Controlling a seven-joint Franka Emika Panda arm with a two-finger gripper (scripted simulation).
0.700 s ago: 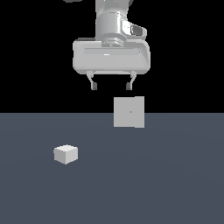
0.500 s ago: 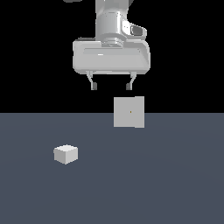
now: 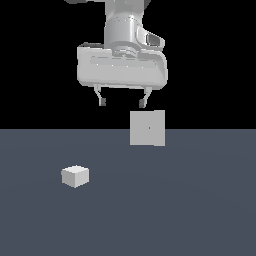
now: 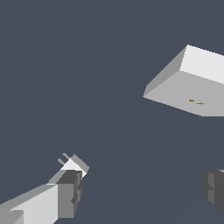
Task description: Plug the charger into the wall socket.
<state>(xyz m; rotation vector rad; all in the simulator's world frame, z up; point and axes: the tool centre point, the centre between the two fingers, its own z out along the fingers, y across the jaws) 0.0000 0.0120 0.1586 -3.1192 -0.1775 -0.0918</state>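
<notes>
The charger [image 3: 75,176], a small white-grey block, lies on the dark floor toward the exterior view's left. In the wrist view the charger [image 4: 75,164] shows two short prongs and sits partly behind one fingertip [image 4: 68,194]. The wall socket [image 3: 147,128], a light-grey square panel with a tiny centre dot, stands upright further back; the wrist view shows the socket [image 4: 192,85] with two small gold marks. My gripper [image 3: 122,103] hangs open high above the floor, up and to the right of the charger, with nothing between its fingers. In the wrist view the gripper [image 4: 140,192] spans bare floor.
A flat dark grey-blue floor [image 3: 190,210] stretches across the lower half of the exterior view, with black background above it. Nothing else stands on it.
The gripper has shifted a little toward the exterior view's left and slightly lower. Charger and socket have not moved.
</notes>
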